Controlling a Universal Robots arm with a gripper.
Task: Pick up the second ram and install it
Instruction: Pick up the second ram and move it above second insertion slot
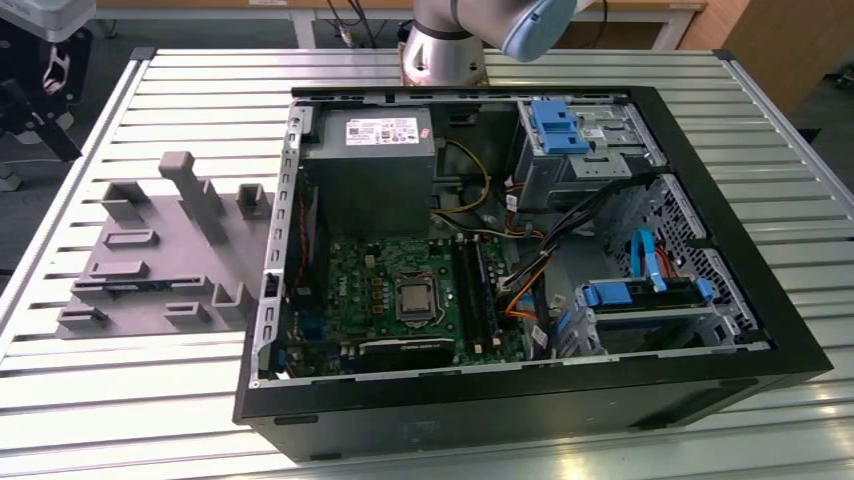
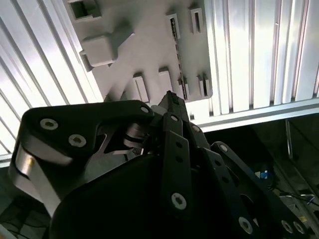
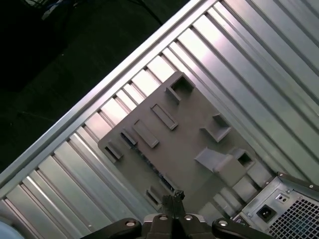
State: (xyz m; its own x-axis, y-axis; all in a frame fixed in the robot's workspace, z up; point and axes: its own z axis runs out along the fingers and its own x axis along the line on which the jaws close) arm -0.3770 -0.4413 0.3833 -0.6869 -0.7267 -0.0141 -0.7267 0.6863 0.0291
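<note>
Second ram [image 1: 131,287] stands on edge in a slot of the grey moulded fixture [image 1: 174,262]. The fixture lies on the ribbed metal counter [image 1: 200,90], just beside the open computer case [image 1: 534,400] on the exterior view's left. In both wrist views the claw [image 3: 173,199] [image 2: 170,99] hangs above that fixture, fingertips pressed together and holding nothing.

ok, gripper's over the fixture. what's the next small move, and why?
Probably a short straight descent. The gripper hangs above the grey fixture, apart from it, and about in line with the thin slot where what looks like the second ram stands on edge.
</note>
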